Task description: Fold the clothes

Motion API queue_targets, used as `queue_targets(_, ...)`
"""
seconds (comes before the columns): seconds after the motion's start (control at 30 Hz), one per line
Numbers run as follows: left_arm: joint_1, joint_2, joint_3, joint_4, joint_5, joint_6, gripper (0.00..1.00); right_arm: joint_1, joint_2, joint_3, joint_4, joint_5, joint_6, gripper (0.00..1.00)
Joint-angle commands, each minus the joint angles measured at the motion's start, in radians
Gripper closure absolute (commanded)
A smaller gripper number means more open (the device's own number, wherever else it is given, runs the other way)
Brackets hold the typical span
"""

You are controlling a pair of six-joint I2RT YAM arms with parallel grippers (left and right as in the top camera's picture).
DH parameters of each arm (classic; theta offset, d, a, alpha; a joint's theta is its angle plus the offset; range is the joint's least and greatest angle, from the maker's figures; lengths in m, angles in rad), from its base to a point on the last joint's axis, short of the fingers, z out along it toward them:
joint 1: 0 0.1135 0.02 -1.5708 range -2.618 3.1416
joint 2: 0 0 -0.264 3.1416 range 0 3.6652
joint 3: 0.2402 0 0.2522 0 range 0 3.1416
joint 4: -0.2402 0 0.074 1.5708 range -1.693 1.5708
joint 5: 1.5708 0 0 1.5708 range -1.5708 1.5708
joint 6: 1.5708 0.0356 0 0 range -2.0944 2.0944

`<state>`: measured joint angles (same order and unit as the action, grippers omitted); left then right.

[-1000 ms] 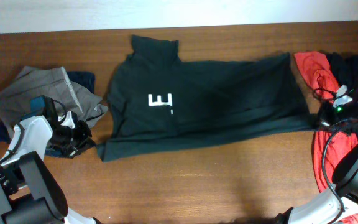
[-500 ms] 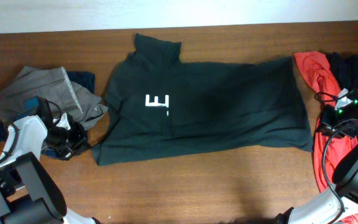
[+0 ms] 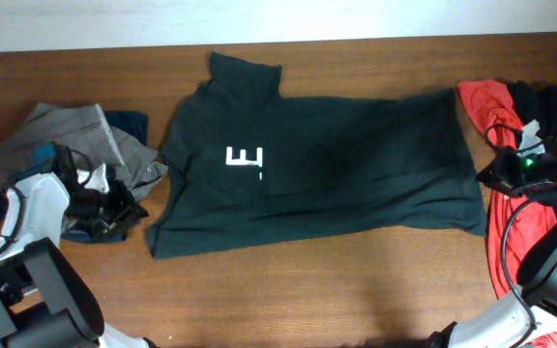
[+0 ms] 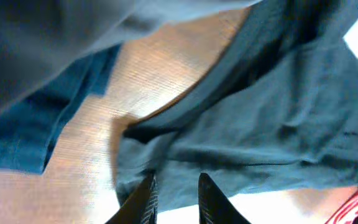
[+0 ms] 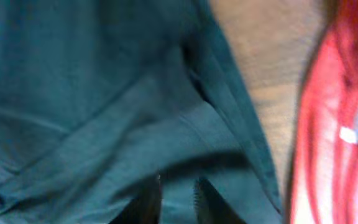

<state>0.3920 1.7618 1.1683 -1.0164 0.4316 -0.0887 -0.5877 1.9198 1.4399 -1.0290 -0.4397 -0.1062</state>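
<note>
The dark greenish-black T-shirt point(image 3: 356, 164) lies spread flat mid-table, its white lettering point(image 3: 245, 157) on the left half. My left gripper point(image 3: 129, 208) hovers just off the shirt's lower left corner, jaws slightly apart and empty. In the left wrist view point(image 4: 176, 180) the shirt point(image 4: 278, 124) lies ahead of it. My right gripper point(image 3: 486, 177) is over the shirt's right edge. In the right wrist view point(image 5: 178, 183) its jaws stand a little apart above the fabric point(image 5: 104, 93), holding nothing.
A grey garment point(image 3: 66, 135) and a navy one point(image 3: 129, 124) are piled at the left. Red cloth point(image 3: 491, 111) and black cloth point(image 3: 549, 101) lie at the right, with more red point(image 3: 511, 242) below. Bare wooden table point(image 3: 307, 290) runs along the front.
The shirt's lower left corner was let go and settled. My left gripper rose a little. My right gripper moved up and slightly left along the shirt's right edge.
</note>
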Motion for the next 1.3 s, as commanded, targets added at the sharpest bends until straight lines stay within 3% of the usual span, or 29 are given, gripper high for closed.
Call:
queue_targets(0.0, -0.055, -0.02, 0.067, -0.003, 0.089, 0.151, 0.79, 0.053, 0.0, 0.01, 0.008, -0.06, 0.004, 0.83)
queue_targets(0.13, -0.146, -0.022, 0.084, 0.02, 0.078, 0.175, 0.94, 0.127, 0.002, -0.018, 0.04, 0.118, 0.113, 0.91)
queue_targets(0.23, -0.232, -0.022, 0.085, 0.06, -0.012, 0.191, 0.99, 0.174, 0.003, -0.072, 0.08, 0.187, 0.179, 0.94)
queue_targets(0.37, -0.272, -0.026, 0.1, 0.045, -0.099, 0.161, 0.98, 0.186, 0.006, -0.135, 0.111, 0.195, 0.194, 0.95)
queue_targets(0.7, -0.272, -0.109, 0.164, 0.034, -0.088, 0.161, 0.92, 0.15, 0.006, -0.295, 0.159, 0.3, 0.279, 0.96)
queue_targets(1.0, -0.272, -0.211, 0.215, -0.006, -0.088, 0.161, 0.82, 0.08, -0.103, -0.304, 0.001, 0.599, 0.446, 0.96)
queue_targets(1.1, -0.272, -0.233, 0.215, 0.002, -0.088, 0.161, 0.71, 0.08, -0.196, -0.304, -0.008, 0.527, 0.404, 0.95)
queue_targets(1.17, -0.272, -0.237, 0.215, 0.015, -0.082, 0.162, 0.68, 0.091, -0.254, -0.303, 0.015, 0.381, 0.268, 0.89)
queue_targets(1.27, -0.279, -0.236, 0.215, 0.058, -0.034, 0.175, 0.67, 0.098, -0.323, -0.289, 0.027, 0.183, 0.181, 0.77)
